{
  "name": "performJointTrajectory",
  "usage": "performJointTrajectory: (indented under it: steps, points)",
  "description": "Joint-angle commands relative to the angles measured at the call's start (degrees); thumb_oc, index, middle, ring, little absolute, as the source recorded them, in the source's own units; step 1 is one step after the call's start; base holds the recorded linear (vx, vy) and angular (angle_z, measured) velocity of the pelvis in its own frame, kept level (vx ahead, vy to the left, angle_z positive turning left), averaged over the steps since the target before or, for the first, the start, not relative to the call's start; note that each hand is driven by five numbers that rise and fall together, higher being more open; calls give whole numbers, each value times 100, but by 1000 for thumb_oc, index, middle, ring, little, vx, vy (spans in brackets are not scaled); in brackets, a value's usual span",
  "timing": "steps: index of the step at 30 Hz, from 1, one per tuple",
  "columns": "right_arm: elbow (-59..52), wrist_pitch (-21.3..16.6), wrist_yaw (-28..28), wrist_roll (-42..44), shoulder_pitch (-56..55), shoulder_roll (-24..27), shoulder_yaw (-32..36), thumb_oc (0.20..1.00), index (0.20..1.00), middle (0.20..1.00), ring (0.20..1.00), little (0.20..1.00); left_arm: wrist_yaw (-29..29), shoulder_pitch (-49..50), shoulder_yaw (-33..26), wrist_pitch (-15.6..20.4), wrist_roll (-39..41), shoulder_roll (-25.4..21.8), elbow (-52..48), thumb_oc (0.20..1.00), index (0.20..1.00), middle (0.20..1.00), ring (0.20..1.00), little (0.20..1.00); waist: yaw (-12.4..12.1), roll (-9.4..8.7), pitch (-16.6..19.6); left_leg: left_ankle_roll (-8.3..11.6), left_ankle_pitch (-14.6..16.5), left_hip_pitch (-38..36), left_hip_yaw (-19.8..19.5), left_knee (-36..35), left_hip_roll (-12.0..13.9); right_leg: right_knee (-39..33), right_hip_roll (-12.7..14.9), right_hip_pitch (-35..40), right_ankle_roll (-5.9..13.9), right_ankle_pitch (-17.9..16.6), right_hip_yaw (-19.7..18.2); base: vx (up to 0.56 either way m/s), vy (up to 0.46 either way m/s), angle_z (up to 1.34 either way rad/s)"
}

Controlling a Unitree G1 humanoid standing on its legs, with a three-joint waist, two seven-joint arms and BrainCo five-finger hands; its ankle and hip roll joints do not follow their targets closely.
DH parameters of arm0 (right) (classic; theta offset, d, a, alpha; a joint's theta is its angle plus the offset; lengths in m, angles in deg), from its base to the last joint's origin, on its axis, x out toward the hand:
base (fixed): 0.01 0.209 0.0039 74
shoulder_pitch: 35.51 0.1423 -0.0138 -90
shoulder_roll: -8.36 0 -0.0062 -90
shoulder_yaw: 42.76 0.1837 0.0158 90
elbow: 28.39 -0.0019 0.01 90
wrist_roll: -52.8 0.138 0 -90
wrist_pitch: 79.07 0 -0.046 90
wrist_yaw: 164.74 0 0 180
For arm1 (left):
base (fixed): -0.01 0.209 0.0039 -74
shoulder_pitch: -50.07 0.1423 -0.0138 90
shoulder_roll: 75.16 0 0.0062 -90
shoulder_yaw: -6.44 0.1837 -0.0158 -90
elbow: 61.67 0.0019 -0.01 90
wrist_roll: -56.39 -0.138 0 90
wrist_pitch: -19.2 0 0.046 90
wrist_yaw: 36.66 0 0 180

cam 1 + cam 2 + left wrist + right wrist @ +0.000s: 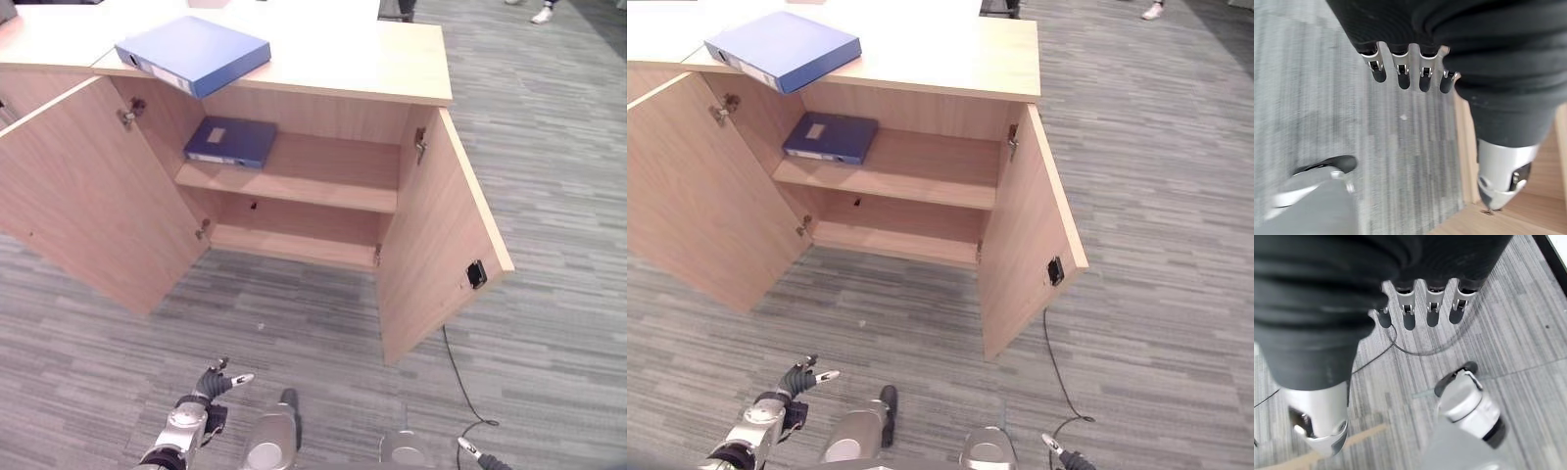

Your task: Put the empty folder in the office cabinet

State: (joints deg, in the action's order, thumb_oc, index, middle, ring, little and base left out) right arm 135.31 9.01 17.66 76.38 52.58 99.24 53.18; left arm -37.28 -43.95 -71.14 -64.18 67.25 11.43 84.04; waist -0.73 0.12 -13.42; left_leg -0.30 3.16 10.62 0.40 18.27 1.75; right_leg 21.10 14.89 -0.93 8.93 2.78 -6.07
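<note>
Blue flat folder (194, 53) lies on top of the light wooden cabinet (411, 73), overhanging its front edge; left hand (217, 384) and right hand (1420, 308) hang released, fingers straight, below the cabinet

Light wood office cabinet (323, 103) standing on grey striped carpet (549, 176), both doors swung open. On the cabinet top (343, 54), near its front left edge: light blue folder (193, 53), lying flat, one corner overhanging. On the upper shelf (313, 181), at its left end: dark blue folder (231, 141), lying flat.
</note>
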Motion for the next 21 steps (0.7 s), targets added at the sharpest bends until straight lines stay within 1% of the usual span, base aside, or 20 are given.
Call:
performJointTrajectory:
  steps: [1, 2, 3, 4, 5, 6, 7, 8, 9, 10, 11, 12, 13, 14, 15, 16, 17, 18, 20, 21]
  points:
    - [-224, -59, 49, 83, 31, 84, -138, 1000, 1000, 1000, 1000, 1000, 29, 294, -172, 133, 88, -367, -558, 1000, 1000, 1000, 1000, 1000, -169, 119, 212, 734, -280, -619, 53, -1208, 1241, 154, 910, 80, 98, -521, 1512, -16, 417, -100]
    - [-248, -62, 39, 62, 47, 70, -160, 1000, 1000, 1000, 1000, 1000, 51, 356, -210, 116, 68, -368, -616, 1000, 1000, 1000, 1000, 1000, -184, 127, 222, 622, -272, -678, 128, -1268, 1105, 269, 670, 55, 103, -334, 1720, -12, 566, -94]
    - [-266, -75, 15, 56, 30, 51, -172, 1000, 1000, 1000, 1000, 1000, 90, 412, -244, 99, 26, -361, -652, 1000, 1000, 1000, 1000, 1000, -189, 124, 205, 514, -249, -766, 206, -1343, 934, 345, 299, 23, 112, -118, 1769, -3, 332, -57]
    - [-267, -75, 15, 56, 31, 51, -172, 1000, 1000, 1000, 1000, 1000, 90, 413, -245, 97, 25, -361, -656, 1000, 1000, 1000, 1000, 1000, -192, 132, 211, 513, -266, -760, 209, -1354, 943, 330, 288, 15, 106, -136, 1768, -20, 436, 18]
    - [-279, -102, -7, 78, 42, 46, -249, 1000, 1000, 1000, 1000, 1000, 123, 450, -275, 64, -53, -299, -616, 1000, 1000, 1000, 1000, 1000, -180, 131, 125, 338, -298, -860, 312, -1470, 589, 364, -506, -201, 94, 53, 1848, -7, 365, 13]
    - [-277, -123, -1, 127, 58, 30, -290, 1000, 1000, 1000, 1000, 1000, 112, 427, -296, 47, -70, -267, -574, 1000, 1000, 1000, 1000, 1000, -178, 87, 64, 301, -267, -938, 346, -1514, 406, 197, -808, -252, 140, 171, 1940, -8, 364, 6]
    - [-276, -124, -1, 128, 63, 30, -289, 1000, 1000, 1000, 1000, 1000, 112, 422, -298, 47, -70, -266, -572, 1000, 1000, 1000, 1000, 1000, -175, 97, 67, 303, -286, -928, 342, -1522, 418, 167, -823, -250, 134, 142, 1948, 57, 203, -12]
    - [-276, -153, 20, 148, 86, -2, -349, 1000, 1000, 1000, 1000, 1000, 60, 376, -337, -4, -75, -251, -486, 1000, 1000, 1000, 1000, 1000, -245, 64, 30, 307, -189, -1033, 477, -1517, 272, -142, -907, -303, -9, 247, 2497, 45, 117, -7]
    - [-276, -154, 21, 148, 89, -3, -348, 1000, 1000, 1000, 1000, 1000, 59, 372, -337, -4, -75, -251, -484, 1000, 1000, 1000, 1000, 1000, -232, 65, 16, 311, -184, -1042, 462, -1512, 274, -142, -907, -285, -13, 256, 2513, 78, 125, 15]
    - [-233, -139, 24, 103, 52, -28, -382, 1000, 1000, 1000, 1000, 1000, 118, 392, -328, 30, -96, -182, -472, 1000, 1000, 1000, 1000, 1000, -325, 9, 62, 321, -77, -1053, 575, -1415, 198, -534, -738, -44, -256, 377, 2921, 59, 8, 37]
    - [-196, -151, 0, 47, -12, 32, -462, 1000, 1000, 1000, 1000, 1000, 154, 389, -262, 68, -134, -85, -425, 1000, 1000, 1000, 1000, 1000, -192, 40, 43, 410, 49, -1003, 527, -1106, 172, -890, -932, 112, -465, 527, 2457, 92, 30, 17]
    - [-171, -124, -17, 10, -23, 60, -477, 1000, 1000, 1000, 1000, 1000, 171, 404, -275, 76, -100, -51, -444, 1000, 1000, 1000, 1000, 1000, -171, 37, 48, 500, 83, -920, 573, -871, 159, -1147, -978, 227, -497, 489, 2251, 65, 22, 7]
    - [-171, -124, -17, 10, -23, 61, -477, 1000, 1000, 1000, 1000, 1000, 171, 404, -274, 76, -100, -50, -444, 1000, 1000, 1000, 1000, 1000, -170, 38, 53, 500, 80, -914, 571, -872, 160, -1153, -979, 223, -497, 485, 2253, 14, 62, 7]
    - [-161, -112, -16, -60, -28, 131, -540, 1000, 1000, 1000, 1000, 1000, 210, 408, -251, 84, -11, 2, -545, 1000, 1000, 1000, 1000, 1000, -177, 52, -38, 704, -119, -552, 652, 51, 228, -1353, -930, 409, -670, 464, 2121, -23, 42, 46]
    - [-160, -112, -17, -61, -28, 133, -540, 1000, 1000, 1000, 1000, 1000, 211, 412, -252, 81, -10, 4, -551, 1000, 1000, 1000, 1000, 1000, -168, 67, -28, 712, -95, -510, 636, 107, 247, -1365, -950, 404, -678, 459, 2131, -26, 112, 24]
    - [-167, -107, -26, -98, 28, 216, -628, 1000, 1000, 1000, 1000, 1000, 173, 467, -267, 66, 102, 52, -637, 1000, 1000, 1000, 1000, 1000, -252, 166, -147, 841, -551, -190, 215, 747, 159, -1453, -1071, 516, -837, 513, 1813, 39, 120, -6]
    - [-126, -86, -19, -126, 68, 259, -627, 1000, 1000, 1000, 1000, 1000, 159, 479, -273, 63, 122, 83, -593, 1000, 1000, 1000, 1000, 1000, -235, 169, -138, 828, -584, -125, 68, 744, 233, -1523, -1039, 591, -816, 526, 1754, 92, 180, -37]
    - [-109, -66, -15, -148, 73, 292, -623, 1000, 1000, 1000, 1000, 1000, 143, 485, -282, 72, 120, 87, -562, 1000, 1000, 1000, 1000, 1000, -232, 155, -138, 791, -568, -61, 10, 637, 397, -1598, -962, 667, -764, 540, 1717, 150, 192, -28]
    - [-125, -31, -37, -176, 43, 334, -599, 1000, 1000, 1000, 1000, 1000, 141, 513, -309, 56, 131, 42, -541, 1000, 1000, 1000, 1000, 1000, -245, 127, -100, 705, -509, -206, -21, 52, 776, -1580, -827, 711, -671, 642, 1665, 136, 183, -51]
    - [-125, -30, -37, -176, 42, 334, -599, 1000, 1000, 1000, 1000, 1000, 141, 513, -309, 56, 131, 42, -541, 1000, 1000, 1000, 1000, 1000, -249, 125, -104, 705, -510, -214, -16, 47, 776, -1579, -826, 713, -671, 643, 1661, 152, 201, -69]
